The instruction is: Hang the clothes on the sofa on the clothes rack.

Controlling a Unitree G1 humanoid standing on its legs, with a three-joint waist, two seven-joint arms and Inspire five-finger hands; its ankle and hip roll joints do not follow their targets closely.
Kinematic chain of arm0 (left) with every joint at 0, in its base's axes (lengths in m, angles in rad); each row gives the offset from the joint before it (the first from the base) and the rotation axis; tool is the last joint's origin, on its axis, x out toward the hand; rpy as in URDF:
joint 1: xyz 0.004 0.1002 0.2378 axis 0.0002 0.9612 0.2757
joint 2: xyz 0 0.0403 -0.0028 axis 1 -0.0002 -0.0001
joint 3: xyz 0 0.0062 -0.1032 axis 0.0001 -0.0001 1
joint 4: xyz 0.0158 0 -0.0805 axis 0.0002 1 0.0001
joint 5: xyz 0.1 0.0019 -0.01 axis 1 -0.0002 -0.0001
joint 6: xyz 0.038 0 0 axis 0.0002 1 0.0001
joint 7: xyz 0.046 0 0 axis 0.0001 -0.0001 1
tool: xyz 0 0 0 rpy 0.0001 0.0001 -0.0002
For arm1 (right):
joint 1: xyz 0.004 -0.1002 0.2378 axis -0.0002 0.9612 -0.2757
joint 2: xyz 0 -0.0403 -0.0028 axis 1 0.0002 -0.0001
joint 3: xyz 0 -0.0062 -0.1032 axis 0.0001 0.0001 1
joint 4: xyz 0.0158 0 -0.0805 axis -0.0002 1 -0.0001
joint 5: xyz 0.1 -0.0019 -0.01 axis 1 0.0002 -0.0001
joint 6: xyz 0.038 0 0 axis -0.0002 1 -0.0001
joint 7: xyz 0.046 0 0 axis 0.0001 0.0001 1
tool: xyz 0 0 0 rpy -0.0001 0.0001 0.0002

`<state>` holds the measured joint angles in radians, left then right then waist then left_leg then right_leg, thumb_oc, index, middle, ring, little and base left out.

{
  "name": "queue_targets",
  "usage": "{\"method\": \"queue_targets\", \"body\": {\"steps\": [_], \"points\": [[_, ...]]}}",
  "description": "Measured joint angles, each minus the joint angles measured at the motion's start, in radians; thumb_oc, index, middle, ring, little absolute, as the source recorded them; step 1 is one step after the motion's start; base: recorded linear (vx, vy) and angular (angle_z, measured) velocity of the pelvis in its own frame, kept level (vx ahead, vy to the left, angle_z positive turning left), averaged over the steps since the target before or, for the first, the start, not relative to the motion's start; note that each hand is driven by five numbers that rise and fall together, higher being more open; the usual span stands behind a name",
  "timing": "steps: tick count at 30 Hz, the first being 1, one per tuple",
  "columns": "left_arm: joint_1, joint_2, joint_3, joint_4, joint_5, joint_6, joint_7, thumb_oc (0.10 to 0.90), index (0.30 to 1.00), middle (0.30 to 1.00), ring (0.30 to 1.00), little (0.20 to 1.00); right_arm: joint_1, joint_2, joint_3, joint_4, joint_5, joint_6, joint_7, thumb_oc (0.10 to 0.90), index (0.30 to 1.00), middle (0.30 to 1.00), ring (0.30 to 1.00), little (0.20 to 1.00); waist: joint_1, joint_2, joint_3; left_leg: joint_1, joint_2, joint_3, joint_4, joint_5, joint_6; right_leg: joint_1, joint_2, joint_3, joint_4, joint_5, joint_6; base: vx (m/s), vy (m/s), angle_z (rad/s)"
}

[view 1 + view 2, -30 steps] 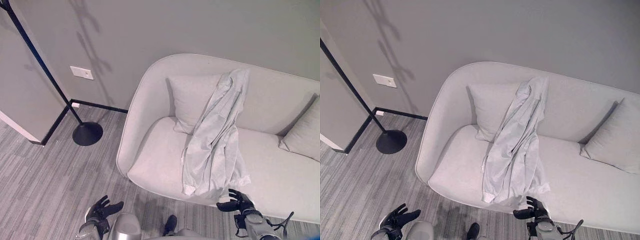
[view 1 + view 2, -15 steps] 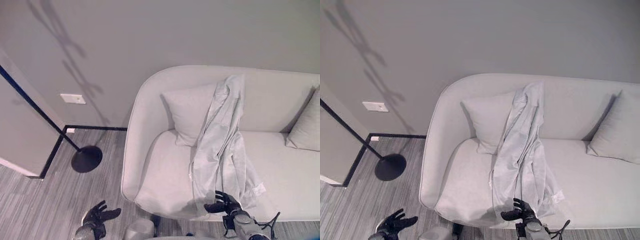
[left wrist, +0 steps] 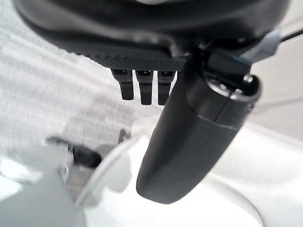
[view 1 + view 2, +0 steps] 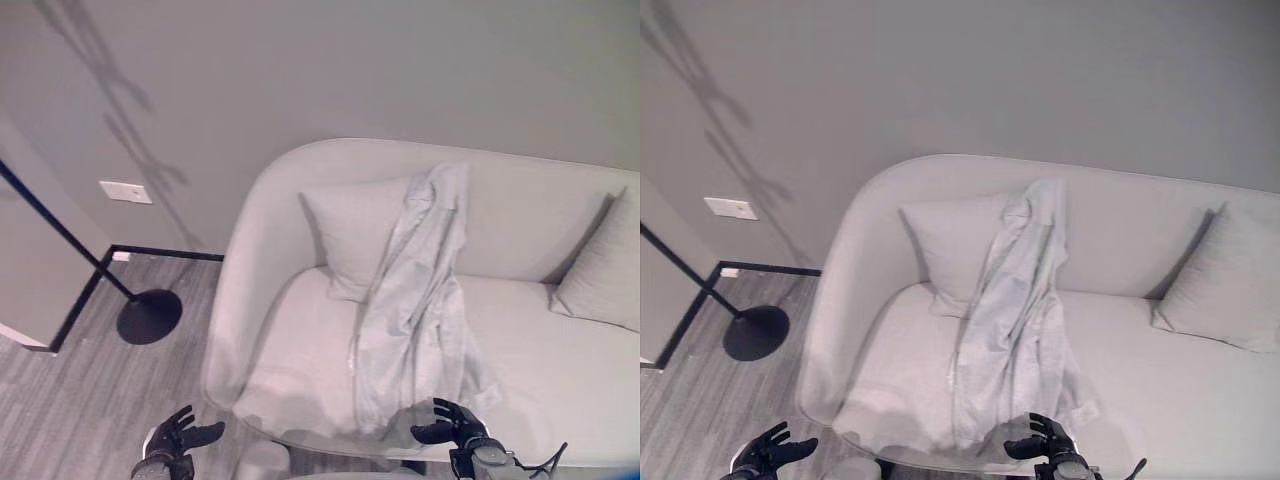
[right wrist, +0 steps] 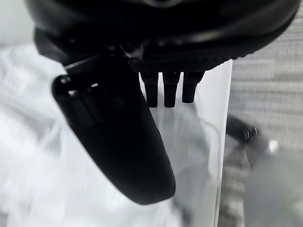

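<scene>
Shirt (image 4: 415, 300), pale grey, drapes from the top of the sofa (image 4: 560, 360) backrest down over a cushion (image 4: 355, 235) and across the seat, its lower hem near the front edge. A second cushion (image 4: 600, 275) leans at the sofa's right end. The right hand (image 4: 452, 425) hovers at the front edge of the seat just beside the shirt's hem, fingers relaxed and spread, holding nothing; whether it touches the cloth I cannot tell. The left hand (image 4: 175, 440) hangs low over the striped floor (image 4: 70, 400) left of the sofa, fingers loosely spread and empty. The rack (image 4: 150, 315), a thin black pole on a round black base, stands on the floor by the wall, well apart from the sofa's left end. A white wall plate (image 4: 126, 192) sits above it.
</scene>
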<state>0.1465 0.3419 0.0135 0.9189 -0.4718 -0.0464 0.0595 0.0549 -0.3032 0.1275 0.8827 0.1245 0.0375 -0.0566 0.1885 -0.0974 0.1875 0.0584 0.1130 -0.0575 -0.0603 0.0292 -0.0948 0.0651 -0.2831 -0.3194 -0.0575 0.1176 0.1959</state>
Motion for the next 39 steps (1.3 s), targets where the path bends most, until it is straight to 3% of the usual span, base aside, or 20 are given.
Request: {"method": "queue_targets", "body": {"steps": [1,2,4,6,8,9,11,13,17,20,23,24,27,29,30,31,32,35,36,39], "points": [[0.009,-0.019,-0.013,-0.034,-0.004,0.0,-0.01,0.8,0.9,0.9,0.9,0.9,0.007,-0.031,-0.002,-0.023,0.0,-0.002,-0.009,0.8,0.9,0.9,0.9,0.9,-0.019,0.039,-0.006,-0.022,0.083,-0.01,-0.008,0.008,0.008,-0.001,0.09,-0.024,-0.013,-0.014,-0.04,0.0,-0.331,0.47],[-0.007,-0.035,-0.033,-0.051,-0.004,0.009,-0.009,0.8,0.9,0.9,0.9,0.9,0.012,-0.057,-0.014,-0.041,0.001,-0.001,-0.017,0.8,0.9,0.9,0.9,0.9,-0.044,0.059,0.005,-0.039,0.115,0.003,0.008,0.044,0.012,0.008,0.125,-0.056,-0.023,-0.019,-0.065,-0.01,-0.292,0.67],[-0.029,-0.063,-0.079,-0.084,-0.002,0.011,-0.015,0.8,0.9,0.9,0.9,0.9,0.01,-0.094,-0.067,-0.056,0.002,0.001,-0.047,0.8,0.9,0.9,0.9,0.9,-0.075,0.062,0.026,-0.086,0.128,0.08,0.046,0.087,0.027,0.008,0.142,-0.102,-0.04,-0.033,-0.109,0.06,-0.185,0.49],[-0.035,-0.089,-0.082,-0.099,0.003,0.012,-0.016,0.8,0.9,0.9,0.9,0.9,-0.003,-0.13,-0.077,-0.058,0.003,0.001,-0.072,0.8,0.9,0.9,0.9,0.9,-0.084,0.063,0.033,-0.073,0.103,0.058,0.044,0.091,-0.005,0.006,0.154,-0.095,-0.04,-0.043,-0.123,0.08,-0.071,0.03],[-0.065,-0.104,-0.093,-0.135,0.008,0.012,-0.013,0.8,0.9,0.9,0.9,0.9,-0.008,-0.165,-0.109,-0.063,0.006,0.003,-0.092,0.8,0.9,0.9,0.9,0.9,-0.084,0.082,0.05,-0.072,0.035,0.015,0.022,0.072,-0.025,0.006,0.157,-0.091,-0.041,-0.049,-0.127,0.09,0.018,0.01],[-0.079,-0.101,-0.109,-0.155,0.011,0.008,-0.006,0.8,0.9,0.9,0.9,0.9,-0.024,-0.17,-0.134,-0.063,0.011,0.004,-0.104,0.8,0.9,0.9,0.9,0.9,-0.08,0.086,0.069,-0.071,-0.016,-0.035,-0.02,0.063,-0.025,0.001,0.147,-0.084,-0.041,-0.049,-0.127,0.05,0.062,-0.11],[-0.098,-0.095,-0.116,-0.165,0.011,0.007,-0.002,0.8,0.9,0.9,0.9,0.9,-0.052,-0.175,-0.137,-0.064,0.015,0.004,-0.11,0.8,0.9,0.9,0.9,0.9,-0.084,0.103,0.079,-0.095,-0.057,-0.067,-0.035,0.056,-0.004,-0.009,0.149,-0.066,-0.041,-0.043,-0.12,0.08,0.128,-0.39],[-0.1,-0.071,-0.123,-0.187,0.012,0.016,0.015,0.8,0.9,0.9,0.9,0.9,-0.094,-0.162,-0.134,-0.074,0.02,0.004,-0.108,0.8,0.9,0.9,0.9,0.9,-0.079,0.121,0.085,-0.089,-0.07,-0.07,-0.021,0.082,0.025,-0.025,0.149,-0.01,-0.041,-0.033,-0.115,0.12,0.218,-0.71],[-0.156,0.043,-0.127,-0.293,0.033,0.009,0.033,0.8,0.9,0.9,0.9,0.9,-0.115,-0.141,-0.136,-0.125,0.022,0.005,-0.107,0.8,0.9,0.9,0.9,0.9,-0.051,0.082,0.117,-0.076,-0.094,0.003,-0.002,0.065,0.051,-0.044,0.123,0.04,-0.038,-0.008,-0.108,0.09,0.211,-0.48],[-0.2,0.122,-0.129,-0.331,0.078,0.008,0.035,0.8,0.9,0.9,0.9,0.9,-0.185,-0.143,-0.134,-0.13,0.043,0.004,-0.108,0.8,0.9,0.9,0.9,0.9,-0.044,0.077,0.131,-0.052,-0.095,0.059,0.014,0.04,0.063,-0.051,0.112,0.088,-0.008,-0.001,-0.103,0.0,0.159,-0.57],[-0.333,0.164,-0.157,-0.34,0.105,0.006,0.04,0.8,0.9,0.9,0.9,0.9,-0.26,-0.179,-0.11,-0.163,0.046,-0.001,-0.11,0.8,0.9,0.9,0.9,0.9,-0.059,0.106,0.195,-0.032,-0.074,0.08,0.044,0.023,0.08,-0.119,0.109,0.127,0.173,-0.011,-0.089,0.0,-0.06,-0.22],[-0.421,0.175,-0.179,-0.339,0.137,0.002,0.043,0.8,0.9,0.9,0.9,0.9,-0.277,-0.194,-0.101,-0.165,0.048,-0.001,-0.109,0.8,0.9,0.9,0.9,0.9,-0.051,0.094,0.214,-0.037,-0.073,0.079,0.047,0.014,0.089,-0.166,0.083,0.132,0.233,-0.035,-0.068,0.06,-0.165,0.17],[-0.504,0.205,-0.178,-0.339,0.169,-0.002,0.064,0.8,0.9,0.9,0.9,0.9,-0.323,-0.218,-0.091,-0.2,0.052,-0.002,-0.112,0.8,0.9,0.9,0.9,0.9,-0.053,0.065,0.238,-0.069,-0.071,0.057,0.046,0.02,0.07,-0.19,0.001,0.118,0.119,-0.03,-0.06,0.17,-0.27,0.12],[-0.512,0.228,-0.179,-0.34,0.17,-0.002,0.085,0.8,0.9,0.9,0.9,0.9,-0.322,-0.229,-0.091,-0.25,0.058,-0.007,-0.12,0.8,0.9,0.9,0.9,0.9,-0.065,0.061,0.245,-0.087,-0.059,0.026,0.035,0.035,0.056,-0.165,0.005,0.149,-0.019,0.002,-0.019,0.15,-0.264,0.36],[-0.514,0.232,-0.176,-0.336,0.169,0.0,0.093,0.8,0.9,0.9,0.9,0.9,-0.319,-0.233,-0.088,-0.254,0.062,-0.007,-0.124,0.8,0.9,0.9,0.9,0.9,-0.07,0.035,0.254,-0.085,-0.061,0.001,0.024,0.038,0.032,-0.139,0.005,0.135,-0.038,0.027,0.017,0.07,-0.331,0.72],[-0.524,0.237,-0.189,-0.338,0.169,0.0,0.106,0.8,0.9,0.9,0.9,0.9,-0.311,-0.237,-0.085,-0.248,0.071,-0.006,-0.126,0.8,0.9,0.9,0.9,0.9,-0.07,0.014,0.256,-0.089,-0.063,-0.029,0.015,0.041,0.022,-0.116,0.019,0.135,-0.039,0.026,0.016,-0.08,-0.201,0.95],[-0.541,0.234,-0.196,-0.337,0.169,-0.002,0.112,0.8,0.9,0.9,0.9,0.9,-0.329,-0.248,-0.08,-0.233,0.081,-0.004,-0.129,0.8,0.9,0.9,0.9,0.9,-0.074,0.014,0.271,-0.089,-0.045,-0.064,-0.004,0.054,0.001,-0.099,0.044,0.135,-0.035,0.046,-0.018,-0.14,-0.166,0.9],[-0.654,0.252,-0.333,-0.336,0.19,-0.002,0.135,0.8,0.9,0.9,0.9,0.9,-0.443,-0.351,-0.041,-0.234,0.106,-0.006,-0.149,0.8,0.9,0.9,0.9,0.9,-0.092,0.078,0.297,-0.222,0.044,-0.13,-0.009,0.093,-0.009,-0.184,0.132,0.048,-0.034,0.059,-0.064,-0.13,-0.023,0.69],[-0.677,0.245,-0.348,-0.337,0.208,-0.003,0.133,0.8,0.9,0.9,0.9,0.9,-0.488,-0.363,-0.046,-0.243,0.121,-0.018,-0.154,0.8,0.9,0.9,0.9,0.9,-0.096,0.09,0.309,-0.24,0.05,-0.124,-0.019,0.103,-0.008,-0.21,0.146,0.04,-0.034,0.067,-0.076,-0.16,0.058,0.22],[-0.807,0.248,-0.447,-0.25,0.206,0.002,0.137,0.8,0.9,0.9,0.9,0.9,-0.653,-0.381,0.056,-0.188,0.177,-0.058,-0.185,0.8,0.9,0.9,0.9,0.9,-0.135,0.096,0.324,-0.278,0.056,-0.074,-0.03,0.129,-0.07,-0.261,0.148,0.043,-0.035,0.078,-0.086,-0.06,0.039,-0.06]]}}
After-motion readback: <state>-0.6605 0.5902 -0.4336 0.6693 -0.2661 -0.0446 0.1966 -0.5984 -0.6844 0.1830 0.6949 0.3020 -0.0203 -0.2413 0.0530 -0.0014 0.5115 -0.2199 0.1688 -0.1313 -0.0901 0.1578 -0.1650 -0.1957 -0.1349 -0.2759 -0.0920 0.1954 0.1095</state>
